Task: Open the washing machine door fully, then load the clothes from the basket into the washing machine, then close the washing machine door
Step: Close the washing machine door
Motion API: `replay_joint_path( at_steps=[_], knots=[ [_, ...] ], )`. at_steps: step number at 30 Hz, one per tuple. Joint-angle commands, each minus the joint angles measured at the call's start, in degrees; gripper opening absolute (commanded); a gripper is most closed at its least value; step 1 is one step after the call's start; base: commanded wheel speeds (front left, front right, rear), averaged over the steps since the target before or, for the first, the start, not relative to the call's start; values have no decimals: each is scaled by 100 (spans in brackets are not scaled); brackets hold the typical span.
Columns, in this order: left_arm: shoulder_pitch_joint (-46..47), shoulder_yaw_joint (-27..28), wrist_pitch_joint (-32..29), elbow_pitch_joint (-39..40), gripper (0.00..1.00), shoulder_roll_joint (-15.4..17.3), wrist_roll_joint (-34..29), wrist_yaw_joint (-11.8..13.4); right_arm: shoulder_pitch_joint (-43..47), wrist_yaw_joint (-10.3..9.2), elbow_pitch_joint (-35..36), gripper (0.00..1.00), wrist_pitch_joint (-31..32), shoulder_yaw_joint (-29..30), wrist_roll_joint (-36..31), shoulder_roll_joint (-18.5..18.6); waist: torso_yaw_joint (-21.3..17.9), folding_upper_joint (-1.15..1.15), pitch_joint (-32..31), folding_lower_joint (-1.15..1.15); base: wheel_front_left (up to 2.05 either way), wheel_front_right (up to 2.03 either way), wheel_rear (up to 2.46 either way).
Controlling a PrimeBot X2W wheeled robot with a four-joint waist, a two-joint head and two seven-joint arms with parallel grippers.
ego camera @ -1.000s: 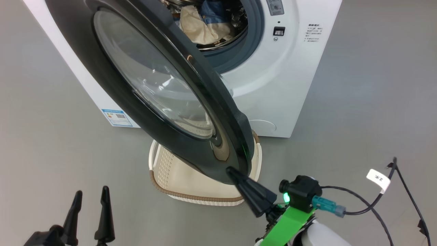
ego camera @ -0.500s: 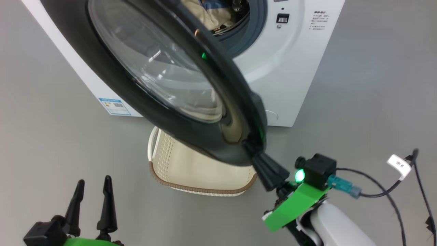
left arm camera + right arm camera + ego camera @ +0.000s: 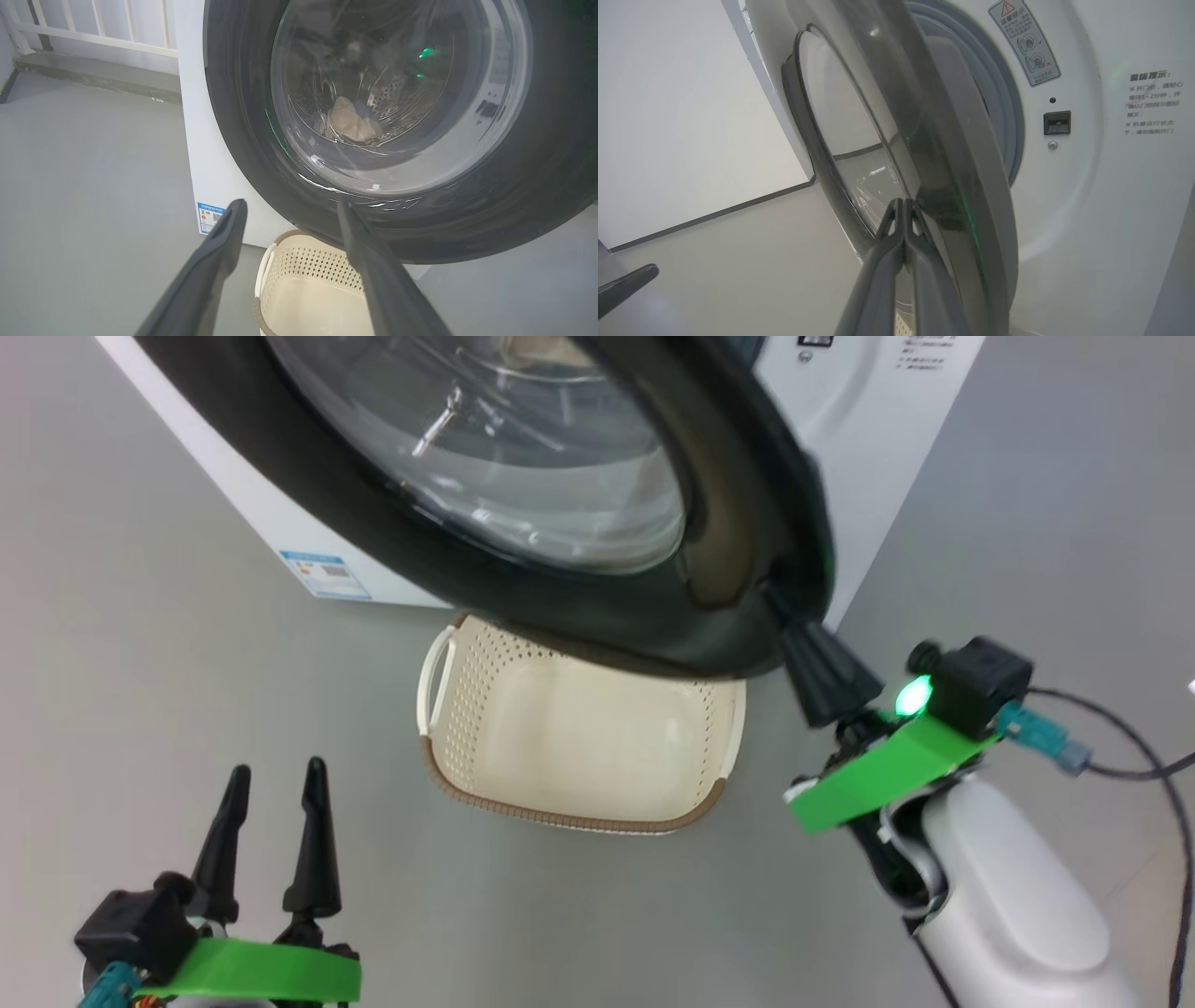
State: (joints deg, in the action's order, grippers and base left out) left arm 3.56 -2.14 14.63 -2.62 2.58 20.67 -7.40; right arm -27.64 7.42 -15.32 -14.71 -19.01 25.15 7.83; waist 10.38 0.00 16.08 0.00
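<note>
Effector: right gripper (image 3: 903,205), fingers pressed together, tips at the free edge of the washing machine door (image 3: 728,476); contact likely, though the rim hides it. The left gripper (image 3: 277,770) has its fingers apart, low, with open floor (image 3: 140,663) around it. The door leaves a wide gap to the washing machine (image 3: 868,448). The basket (image 3: 560,817) below is bare inside. The clothes (image 3: 350,123) lie in the drum (image 3: 397,100). Since 1 s ago the door has swung nearer shut.
</note>
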Motion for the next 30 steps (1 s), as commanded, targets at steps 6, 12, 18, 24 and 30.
replay_joint_path(
  at_steps=[6,12,18,24,30],
  knots=[
    [337,52,37,212,100,38,-1,-9,-616,7,-97,0,-29,191,-71,117,208,0,326,0,0,0,0],
    [450,-62,37,246,100,32,71,-9,-1079,7,-300,0,-29,432,-76,207,333,0,510,0,0,0,0],
    [590,-227,37,274,100,31,137,-9,-1486,7,-454,0,-29,748,-91,268,479,0,720,0,0,0,0],
    [689,-301,37,312,100,31,163,-9,-1807,7,-585,0,-29,987,-131,295,570,0,873,0,0,0,0],
    [738,-356,37,348,100,31,186,-9,-2105,7,-721,0,-29,1280,-214,284,656,0,985,0,0,0,0]
  ],
)
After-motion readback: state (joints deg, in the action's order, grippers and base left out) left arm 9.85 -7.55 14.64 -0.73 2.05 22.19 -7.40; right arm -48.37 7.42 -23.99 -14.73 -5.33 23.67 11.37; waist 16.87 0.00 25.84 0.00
